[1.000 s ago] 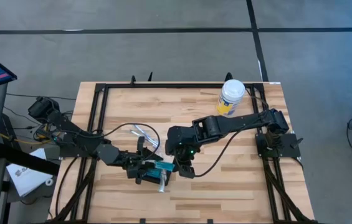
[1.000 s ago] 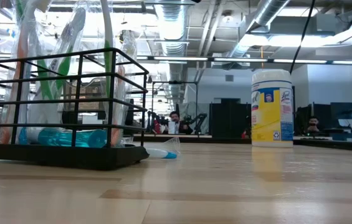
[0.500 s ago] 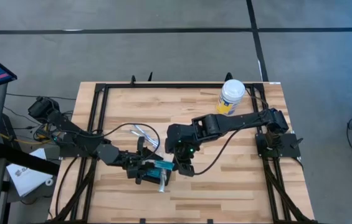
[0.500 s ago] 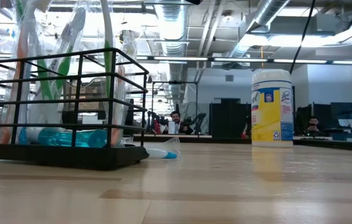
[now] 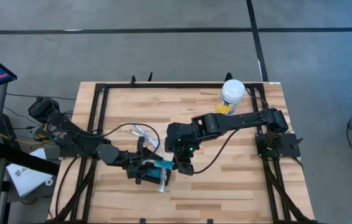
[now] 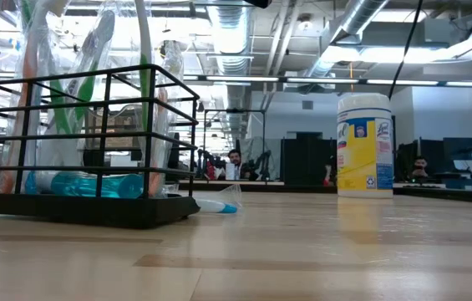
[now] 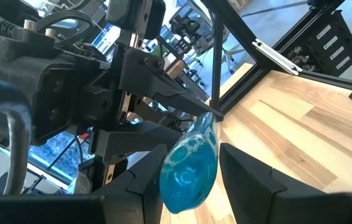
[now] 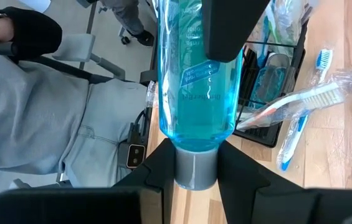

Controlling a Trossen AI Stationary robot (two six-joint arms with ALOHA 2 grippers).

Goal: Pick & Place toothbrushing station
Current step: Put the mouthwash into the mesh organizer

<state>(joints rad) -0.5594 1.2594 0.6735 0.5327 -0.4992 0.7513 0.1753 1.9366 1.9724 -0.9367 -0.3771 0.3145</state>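
Note:
A clear blue mouthwash bottle (image 5: 161, 166) with a grey cap hangs above the table between my two grippers. My left gripper (image 5: 149, 169) has its fingers at the bottle's bottom end (image 7: 188, 177). My right gripper (image 5: 179, 166) is shut on the cap. The toothbrushing station (image 6: 93, 209), a black wire holder, stands on its base on the wooden table. It holds wrapped toothbrushes and something blue. In the right wrist view the station (image 8: 285, 59) lies beyond the bottle (image 8: 194, 74). Neither gripper shows in the low view. My left gripper has one finger on each side of the bottle's bottom end (image 7: 185, 186), coming at it about level from the table's left side. The bottle runs on from the fingers, clear of the table. My right gripper pinches the grey cap (image 8: 195, 171) between its two fingers (image 8: 163, 162), slanting down from the table's right. The bottle's body reaches away from the fingers toward my left gripper and rests on nothing.
A white-lidded canister with a yellow label (image 5: 231, 96) stands at the table's far right. Wrapped toothbrushes (image 8: 313, 99) lie on the table next to the station. A small pale object (image 5: 162, 185) lies below the bottle. A person in grey (image 8: 38, 118) sits beyond the table's front edge.

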